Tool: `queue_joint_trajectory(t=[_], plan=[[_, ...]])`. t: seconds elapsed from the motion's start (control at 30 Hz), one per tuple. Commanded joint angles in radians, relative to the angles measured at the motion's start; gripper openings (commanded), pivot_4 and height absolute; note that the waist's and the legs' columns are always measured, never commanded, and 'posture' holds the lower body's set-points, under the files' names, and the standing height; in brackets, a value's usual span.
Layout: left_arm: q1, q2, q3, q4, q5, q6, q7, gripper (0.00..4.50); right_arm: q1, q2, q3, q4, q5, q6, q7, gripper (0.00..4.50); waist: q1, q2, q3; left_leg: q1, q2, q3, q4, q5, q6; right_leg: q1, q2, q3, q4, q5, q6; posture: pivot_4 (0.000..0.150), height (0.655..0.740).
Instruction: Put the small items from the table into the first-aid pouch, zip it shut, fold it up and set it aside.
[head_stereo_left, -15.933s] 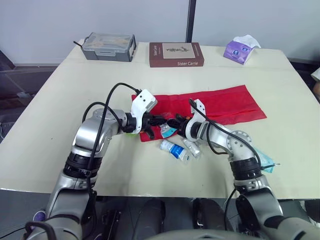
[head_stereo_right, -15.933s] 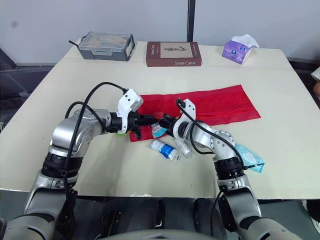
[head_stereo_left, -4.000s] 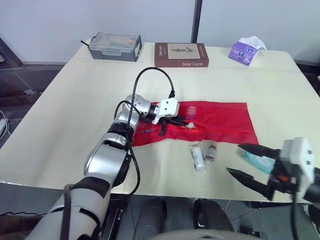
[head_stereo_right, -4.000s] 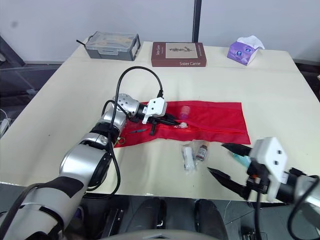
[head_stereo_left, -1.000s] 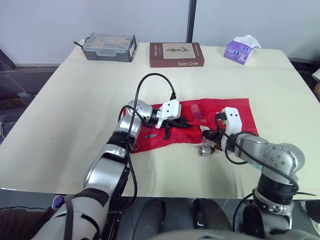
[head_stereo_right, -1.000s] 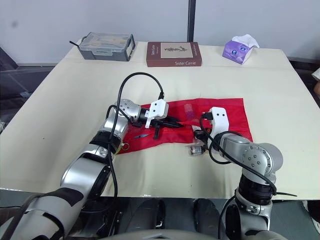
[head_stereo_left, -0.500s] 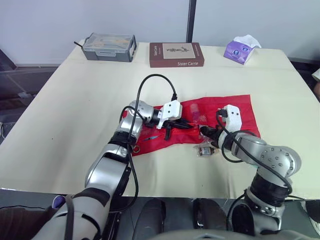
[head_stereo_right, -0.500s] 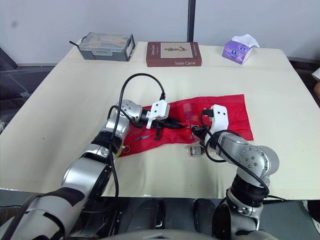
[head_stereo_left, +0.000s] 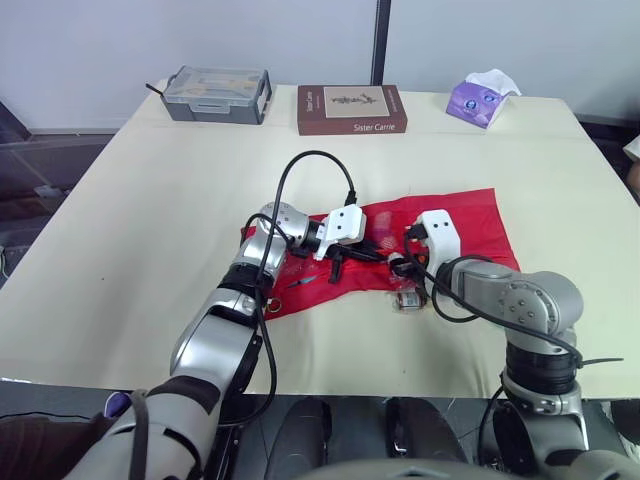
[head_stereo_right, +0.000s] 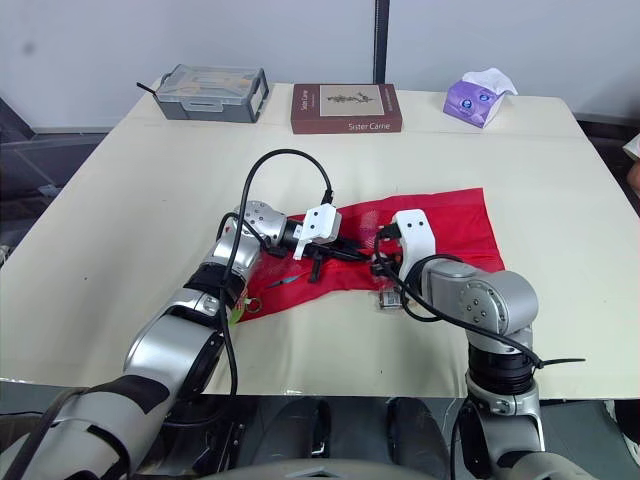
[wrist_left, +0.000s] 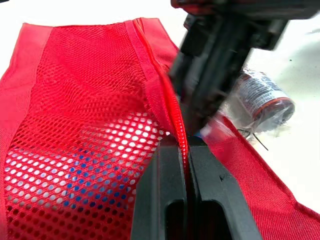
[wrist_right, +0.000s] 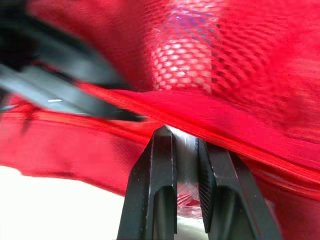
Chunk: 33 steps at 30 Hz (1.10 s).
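The red mesh first-aid pouch (head_stereo_left: 455, 222) lies flat in the middle of the table. My left gripper (head_stereo_left: 372, 251) is shut on the pouch's front zipper edge (wrist_left: 176, 117), holding it up slightly. My right gripper (head_stereo_left: 396, 262) comes in from the right and meets that edge, shut on a clear plastic packet (wrist_right: 185, 146) at the pouch opening. A small brown vial in a clear wrapper (head_stereo_left: 410, 299) lies on the table just in front of the pouch, below my right gripper. Other items show through the mesh (wrist_left: 75, 170).
Along the table's far edge stand a grey plastic box (head_stereo_left: 218, 93), a brown book (head_stereo_left: 351, 108) and a purple tissue pack (head_stereo_left: 482, 98). A zipper pull with a ring (head_stereo_left: 268, 296) lies at the pouch's left end.
My right gripper has moved left along the pouch's front edge, closer to the left gripper, carrying the clear packet. The vial stays on the table. The left gripper keeps its hold.
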<state>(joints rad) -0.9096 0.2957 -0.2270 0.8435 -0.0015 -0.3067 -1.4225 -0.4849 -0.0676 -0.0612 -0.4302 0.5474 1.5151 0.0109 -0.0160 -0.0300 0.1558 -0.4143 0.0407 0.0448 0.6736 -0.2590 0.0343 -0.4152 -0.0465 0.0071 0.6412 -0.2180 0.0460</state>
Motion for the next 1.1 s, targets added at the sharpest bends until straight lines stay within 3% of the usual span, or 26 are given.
queue_joint_trajectory(t=[0.03, 0.27, 0.6, 0.67, 0.8, 0.9, 1.0, 1.03, 1.1], plan=[[-0.009, -0.002, -0.001, -0.005, -0.011, -0.018, -0.006, 0.0, 0.005, 0.089, -0.132, -0.073, -0.017, 0.02, -0.038, 0.01, 0.001, 0.0, 0.0, 0.0, 0.0, 0.0, 0.0, 0.0, 0.0, 0.0, 0.0, 0.0, 0.0, 0.0, 0.0, 0.15, 0.74], [0.003, -0.004, -0.002, -0.022, -0.025, -0.022, -0.026, 0.0, -0.033, 0.155, -0.199, -0.05, -0.084, 0.039, -0.075, 0.01, 0.001, 0.0, 0.0, 0.0, 0.0, 0.0, 0.0, 0.0, 0.0, 0.0, 0.0, 0.0, 0.0, 0.0, 0.0, 0.15, 0.74], [-0.003, -0.008, -0.003, -0.012, -0.016, -0.028, -0.024, 0.0, -0.088, 0.06, 0.003, 0.127, -0.148, -0.136, 0.026, 0.01, -0.003, 0.0, 0.0, 0.0, 0.0, 0.001, -0.001, 0.0, 0.0, -0.001, 0.0, 0.001, 0.0, 0.0, 0.0, 0.15, 0.74], [-0.008, -0.005, 0.0, -0.003, -0.014, -0.024, -0.016, 0.0, -0.056, 0.003, 0.034, 0.077, -0.135, -0.134, 0.067, 1.02, -0.001, 0.0, 0.0, -0.001, 0.0, 0.001, -0.001, 0.0, 0.0, -0.001, 0.0, 0.001, -0.001, 0.0, 0.0, 0.15, 0.74], [-0.025, 0.004, 0.008, 0.029, -0.011, -0.028, -0.01, 0.0, 0.014, -0.156, 0.06, -0.116, -0.071, -0.117, 0.184, 2.46, 0.006, 0.001, 0.0, -0.001, 0.0, 0.001, -0.001, 0.0, 0.0, -0.001, -0.001, 0.0, -0.001, 0.0, 0.0, 0.15, 0.74], [-0.049, 0.008, 0.01, 0.069, -0.006, -0.043, -0.011, 0.0, 0.092, -0.361, 0.115, -0.268, -0.02, -0.182, 0.329, 2.46, 0.003, 0.0, 0.0, -0.002, -0.001, 0.001, -0.001, 0.0, 0.0, -0.001, -0.002, 0.001, -0.003, 0.0, 0.001, 0.15, 0.74], [-0.078, 0.008, 0.008, 0.115, 0.0, -0.068, -0.017, 0.0, 0.124, -0.47, 0.164, -0.292, -0.043, -0.267, 0.383, 2.46, -0.001, 0.0, 0.0, 0.0, -0.001, 0.001, -0.002, 0.0, 0.0, -0.001, 0.0, 0.0, -0.003, 0.0, 0.0, 0.15, 0.74], [-0.086, 0.007, 0.006, 0.131, 0.002, -0.077, -0.022, 0.0, 0.122, -0.467, 0.173, -0.272, -0.05, -0.293, 0.383, 2.07, -0.002, 0.0, 0.0, 0.0, 0.0, 0.001, -0.002, 0.0, 0.0, -0.001, 0.0, 0.0, -0.003, -0.001, 0.001, 0.15, 0.74], [-0.099, 0.003, 0.003, 0.153, 0.005, -0.091, -0.031, 0.0, 0.105, -0.452, 0.209, -0.221, -0.063, -0.327, 0.387, 1.82, -0.002, 0.0, 0.0, 0.001, 0.0, 0.0, -0.002, 0.0, 0.0, -0.001, 0.002, 0.002, -0.002, -0.001, 0.001, 0.15, 0.74]])
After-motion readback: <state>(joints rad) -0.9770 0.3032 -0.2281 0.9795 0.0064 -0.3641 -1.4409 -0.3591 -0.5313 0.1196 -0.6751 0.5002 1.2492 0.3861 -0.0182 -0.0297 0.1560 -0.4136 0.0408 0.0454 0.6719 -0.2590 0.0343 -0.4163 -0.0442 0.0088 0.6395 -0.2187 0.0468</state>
